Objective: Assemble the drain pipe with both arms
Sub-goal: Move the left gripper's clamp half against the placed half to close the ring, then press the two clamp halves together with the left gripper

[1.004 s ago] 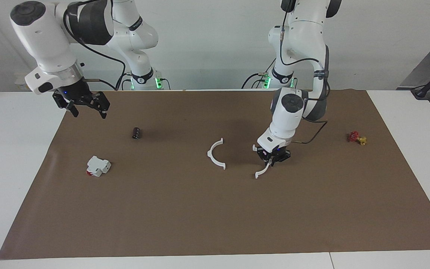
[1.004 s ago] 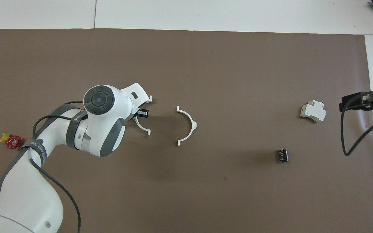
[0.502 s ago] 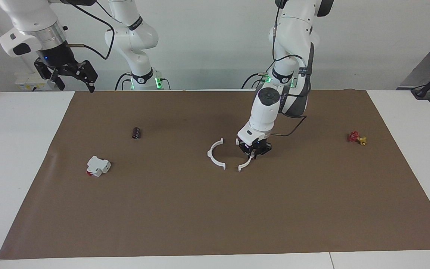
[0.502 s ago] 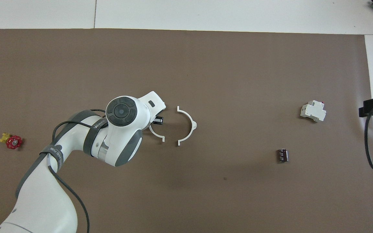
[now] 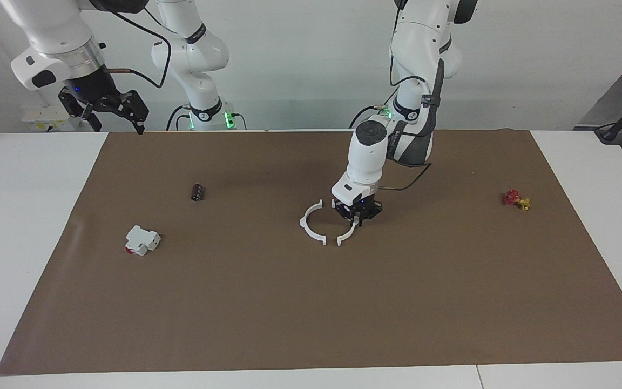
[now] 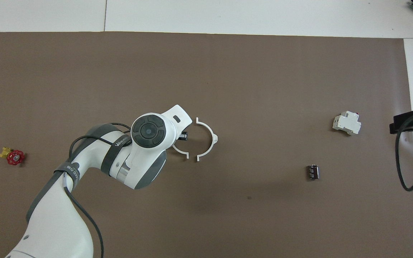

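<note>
The drain pipe is two thin white half-rings near the middle of the brown mat. One half-ring (image 5: 311, 222) lies flat on the mat and also shows in the overhead view (image 6: 209, 139). My left gripper (image 5: 358, 215) is shut on the other half-ring (image 5: 346, 236) and holds it low at the mat, beside the first, open sides facing. In the overhead view my left gripper (image 6: 183, 135) and the wrist hide much of the held half-ring (image 6: 180, 152); a narrow gap separates the two halves' ends. My right gripper (image 5: 112, 114) is open, empty and raised over the mat's edge at the right arm's end.
A blocky white part with red (image 5: 142, 240) and a small dark cylinder (image 5: 197, 192) lie toward the right arm's end. A small red and yellow valve (image 5: 516, 199) lies toward the left arm's end. The brown mat (image 5: 311, 313) covers most of the white table.
My left gripper has carried its half-ring sideways toward the lying half-ring, closing most of the gap. My right arm rose away from the mat, then came down slightly.
</note>
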`<state>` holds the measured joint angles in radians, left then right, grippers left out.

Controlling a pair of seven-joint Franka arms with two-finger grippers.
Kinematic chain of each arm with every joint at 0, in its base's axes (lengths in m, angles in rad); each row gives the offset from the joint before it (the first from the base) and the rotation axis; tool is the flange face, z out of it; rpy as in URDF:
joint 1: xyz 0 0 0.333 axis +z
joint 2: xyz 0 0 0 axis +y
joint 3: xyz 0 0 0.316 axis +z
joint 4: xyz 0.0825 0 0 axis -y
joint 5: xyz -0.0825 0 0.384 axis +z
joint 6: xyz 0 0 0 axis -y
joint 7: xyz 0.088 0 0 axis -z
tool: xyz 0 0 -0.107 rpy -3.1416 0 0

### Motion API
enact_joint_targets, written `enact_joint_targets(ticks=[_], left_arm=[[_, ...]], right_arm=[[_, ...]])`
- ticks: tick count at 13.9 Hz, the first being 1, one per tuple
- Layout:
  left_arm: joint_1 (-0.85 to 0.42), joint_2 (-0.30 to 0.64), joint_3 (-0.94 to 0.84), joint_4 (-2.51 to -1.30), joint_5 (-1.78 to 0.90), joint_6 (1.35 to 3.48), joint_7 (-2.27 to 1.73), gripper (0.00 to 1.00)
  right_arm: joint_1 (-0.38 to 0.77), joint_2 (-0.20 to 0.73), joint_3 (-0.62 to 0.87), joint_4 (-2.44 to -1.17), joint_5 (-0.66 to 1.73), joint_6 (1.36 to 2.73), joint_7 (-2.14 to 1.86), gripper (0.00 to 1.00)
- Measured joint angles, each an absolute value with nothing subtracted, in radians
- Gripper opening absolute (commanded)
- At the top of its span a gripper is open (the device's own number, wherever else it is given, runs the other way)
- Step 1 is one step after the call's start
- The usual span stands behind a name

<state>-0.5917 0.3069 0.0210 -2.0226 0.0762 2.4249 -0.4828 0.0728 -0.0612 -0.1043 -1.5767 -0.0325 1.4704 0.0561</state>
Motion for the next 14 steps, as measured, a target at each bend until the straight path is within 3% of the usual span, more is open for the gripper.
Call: enact_joint_targets(ticks=[14], left_arm=[[-0.622, 0.318, 0.020, -2.038, 0.077, 2.490, -0.496, 0.00]], right_arm=[[0.073, -0.066, -0.102, -1.581, -0.033, 1.473, 0.056, 1.00]])
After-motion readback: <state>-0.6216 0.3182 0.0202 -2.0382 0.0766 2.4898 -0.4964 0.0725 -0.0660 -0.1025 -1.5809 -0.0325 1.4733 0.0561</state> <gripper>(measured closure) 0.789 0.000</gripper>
